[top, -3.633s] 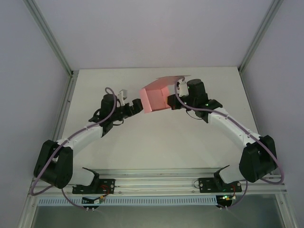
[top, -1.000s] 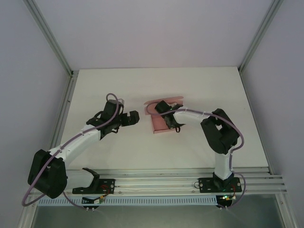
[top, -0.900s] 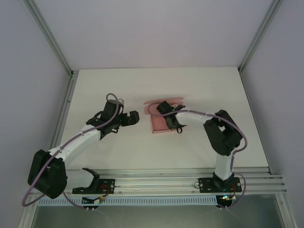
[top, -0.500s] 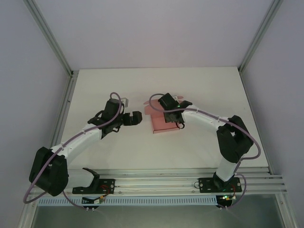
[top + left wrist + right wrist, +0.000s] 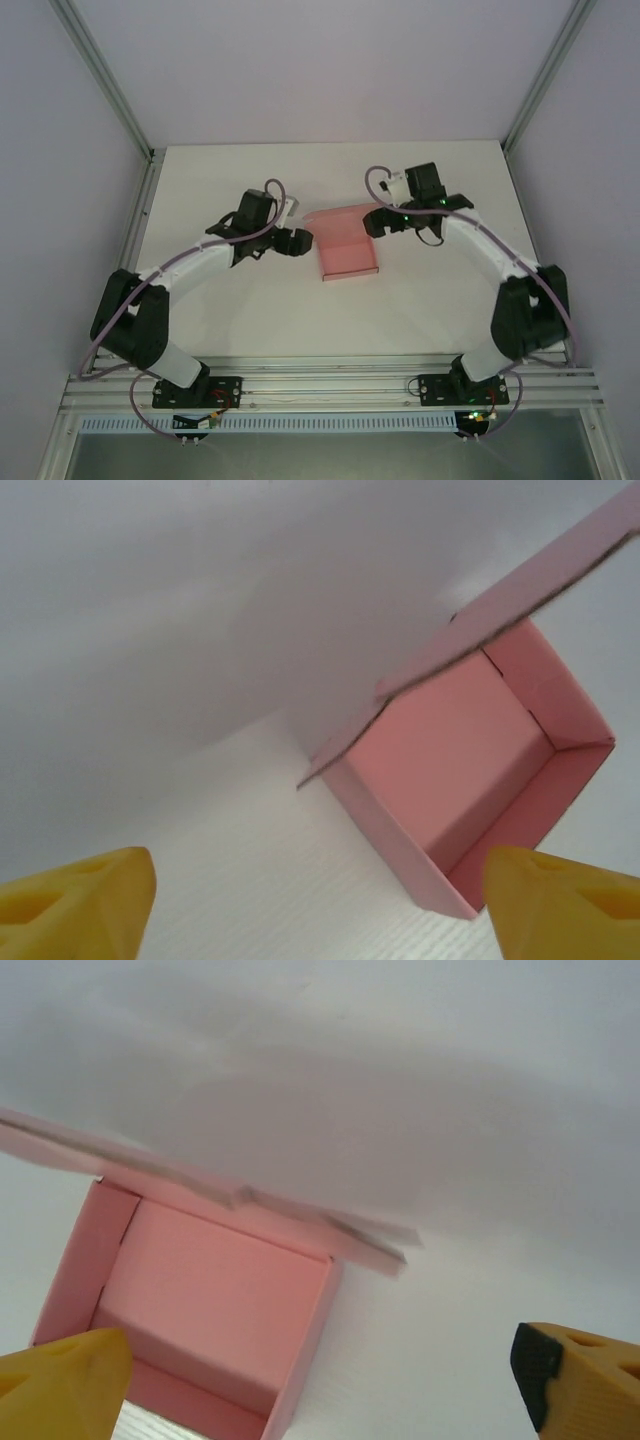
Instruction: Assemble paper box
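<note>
Backed off the upward-facing paper box (image 5: 350,262), seemingly longest left-right, the right hand (image 5: 372,225) gapes empty, as does the left hand (image 5: 300,241).

A lab test cell: white table (image 5: 300,320), aluminium frame posts (image 5: 100,75), plain pale enclosure walls (image 5: 320,70).

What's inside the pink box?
Nothing is inside the paper box. You can see just its bare pink floor and walls. The strip of the inside right beneath its raised lid flap is covered, so that bit cannot be seen.
</note>
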You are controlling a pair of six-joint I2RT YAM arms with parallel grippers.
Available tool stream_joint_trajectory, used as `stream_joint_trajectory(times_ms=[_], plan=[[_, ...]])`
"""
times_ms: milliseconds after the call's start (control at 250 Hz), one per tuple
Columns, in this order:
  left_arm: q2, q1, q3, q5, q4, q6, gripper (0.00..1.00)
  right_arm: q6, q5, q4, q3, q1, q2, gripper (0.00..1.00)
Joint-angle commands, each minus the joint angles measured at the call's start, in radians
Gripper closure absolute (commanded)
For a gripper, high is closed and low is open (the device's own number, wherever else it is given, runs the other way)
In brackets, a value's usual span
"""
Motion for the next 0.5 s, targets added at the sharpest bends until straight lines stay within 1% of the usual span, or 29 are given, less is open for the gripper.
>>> stream_joint_trajectory(times_ms=[0, 44, 96, 144, 180, 224, 260, 307, 351, 403, 455, 499], plan=[[0.059, 0.0, 0.098, 0.054, -0.053, 0.078, 0.26, -0.223, -0.181, -0.107, 0.135, -0.033, 0.141, 0.11], [0.082, -0.007, 0.127, 0.074, -0.083, 0.1, 0.3, -0.247, -0.183, -0.148, 0.187, -0.038, 0.185, 0.16], [0.1, -0.015, 0.149, 0.081, -0.089, 0.119, 0.34, -0.266, -0.174, -0.16, 0.216, -0.038, 0.212, 0.16], [0.115, -0.024, 0.166, 0.067, -0.124, 0.13, 0.43, -0.277, -0.176, -0.152, 0.222, -0.038, 0.224, 0.22], [0.124, -0.028, 0.179, 0.044, -0.131, 0.129, 0.52, -0.272, -0.169, -0.138, 0.222, -0.038, 0.227, 0.29], [0.134, -0.034, 0.196, 0.021, -0.144, 0.128, 0.65, -0.257, -0.158, -0.134, 0.227, -0.038, 0.232, 0.41], [0.141, -0.038, 0.205, 0.012, -0.155, 0.128, 0.73, -0.246, -0.153, -0.138, 0.227, -0.038, 0.231, 0.51], [0.145, -0.045, 0.212, 0.001, -0.153, 0.124, 0.75, -0.227, -0.152, -0.134, 0.216, -0.037, 0.222, 0.6], [0.148, -0.053, 0.216, -0.015, -0.15, 0.121, 0.81, -0.209, -0.149, -0.113, 0.194, -0.038, 0.21, 0.68], [0.156, -0.063, 0.223, -0.027, -0.15, 0.117, 0.84, -0.178, -0.139, -0.093, 0.172, -0.034, 0.195, 0.73], [0.164, -0.074, 0.234, -0.042, -0.145, 0.107, 0.86, -0.151, -0.125, -0.097, 0.166, -0.029, 0.189, 0.81], [0.17, -0.083, 0.243, -0.056, -0.135, 0.089, 0.9, -0.134, -0.113, -0.105, 0.164, -0.022, 0.186, 0.84]])
